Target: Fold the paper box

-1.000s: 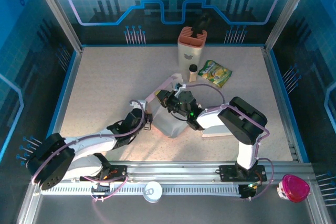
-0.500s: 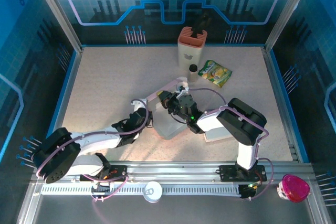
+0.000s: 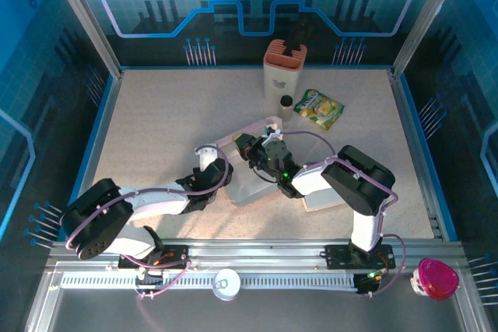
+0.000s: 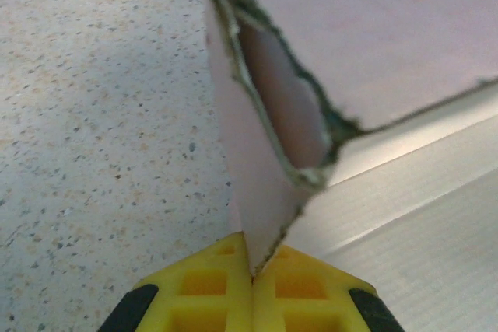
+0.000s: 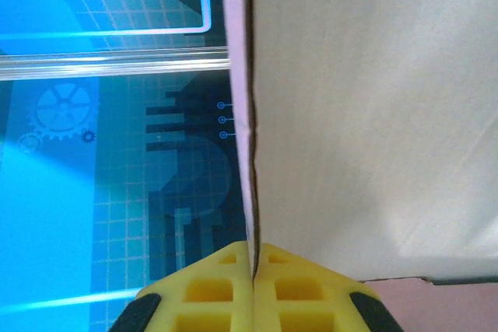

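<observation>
The paper box (image 3: 250, 189) is pale pink and white and half folded at the table's middle, between my two arms. My left gripper (image 3: 225, 174) is at its left side. In the left wrist view its yellow fingers (image 4: 194, 289) are pressed together on a thin pink flap of the paper box (image 4: 261, 192), low over the speckled table. My right gripper (image 3: 257, 146) holds the far upper edge. In the right wrist view that gripper (image 5: 253, 260) is shut on the rim of a pale panel of the paper box (image 5: 366, 114), which stands upright.
An orange-topped holder (image 3: 284, 68), a small black-capped bottle (image 3: 285, 106) and a green-yellow packet (image 3: 319, 108) stand behind the box. A flat board (image 3: 323, 201) lies under the right arm. A pink-lidded tub (image 3: 434, 277) sits off the table at front right.
My left gripper has moved in against the box's left side and closed on its flap. The box stands much as before. The right gripper kept its grip.
</observation>
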`<state>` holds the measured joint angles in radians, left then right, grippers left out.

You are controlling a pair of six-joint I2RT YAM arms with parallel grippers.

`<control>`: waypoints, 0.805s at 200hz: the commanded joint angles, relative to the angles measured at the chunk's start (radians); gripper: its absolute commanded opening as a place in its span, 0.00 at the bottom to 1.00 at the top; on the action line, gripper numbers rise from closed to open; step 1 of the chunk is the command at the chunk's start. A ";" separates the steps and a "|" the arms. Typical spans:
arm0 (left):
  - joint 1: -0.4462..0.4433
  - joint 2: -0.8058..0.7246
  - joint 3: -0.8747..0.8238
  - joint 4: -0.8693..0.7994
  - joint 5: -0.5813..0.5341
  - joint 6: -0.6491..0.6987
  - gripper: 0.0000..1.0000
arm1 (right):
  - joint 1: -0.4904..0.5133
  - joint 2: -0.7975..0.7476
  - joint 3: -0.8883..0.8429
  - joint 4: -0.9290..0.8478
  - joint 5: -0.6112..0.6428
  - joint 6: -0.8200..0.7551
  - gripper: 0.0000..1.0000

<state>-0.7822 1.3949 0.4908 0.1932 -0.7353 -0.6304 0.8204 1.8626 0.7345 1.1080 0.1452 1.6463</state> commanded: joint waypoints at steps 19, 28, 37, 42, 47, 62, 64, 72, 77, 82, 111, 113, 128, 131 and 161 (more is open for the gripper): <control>0.001 -0.005 0.046 -0.106 -0.135 -0.045 0.00 | 0.020 -0.021 -0.009 -0.047 -0.063 -0.015 0.02; 0.007 -0.018 0.045 -0.113 -0.139 -0.025 0.00 | 0.011 -0.037 -0.011 -0.062 -0.076 -0.032 0.12; 0.023 -0.036 0.035 -0.105 -0.121 0.010 0.00 | -0.001 -0.059 -0.014 -0.093 -0.100 -0.053 0.23; 0.038 -0.048 0.027 -0.101 -0.104 0.024 0.00 | -0.008 -0.075 -0.016 -0.110 -0.112 -0.069 0.28; 0.057 -0.061 0.018 -0.089 -0.074 0.040 0.00 | -0.016 -0.092 -0.018 -0.132 -0.125 -0.084 0.34; 0.113 -0.103 -0.008 -0.070 0.019 0.084 0.00 | -0.038 -0.154 -0.022 -0.216 -0.165 -0.135 0.48; 0.118 -0.108 -0.011 -0.070 0.027 0.090 0.00 | -0.042 -0.161 -0.023 -0.226 -0.172 -0.142 0.49; 0.143 -0.127 -0.017 -0.077 0.061 0.116 0.00 | -0.054 -0.198 -0.028 -0.272 -0.191 -0.172 0.54; 0.156 -0.138 -0.016 -0.090 0.075 0.125 0.00 | -0.061 -0.220 -0.028 -0.302 -0.207 -0.191 0.57; 0.171 -0.150 -0.016 -0.104 0.089 0.134 0.00 | -0.069 -0.244 -0.030 -0.327 -0.219 -0.212 0.59; 0.232 -0.201 -0.027 -0.125 0.178 0.196 0.00 | -0.112 -0.360 -0.027 -0.473 -0.286 -0.334 0.65; 0.236 -0.206 -0.029 -0.123 0.185 0.203 0.00 | -0.116 -0.366 -0.027 -0.481 -0.289 -0.344 0.65; 0.253 -0.238 -0.031 -0.135 0.216 0.236 0.00 | -0.151 -0.423 -0.033 -0.549 -0.311 -0.415 0.66; 0.258 -0.245 -0.028 -0.139 0.223 0.242 0.00 | -0.159 -0.433 -0.035 -0.562 -0.315 -0.429 0.66; 0.301 -0.312 -0.007 -0.187 0.325 0.303 0.00 | -0.244 -0.530 -0.037 -0.719 -0.334 -0.591 0.66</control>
<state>-0.5133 1.1400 0.4747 0.0483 -0.5266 -0.4122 0.6338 1.3972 0.7055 0.5724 -0.1474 1.2411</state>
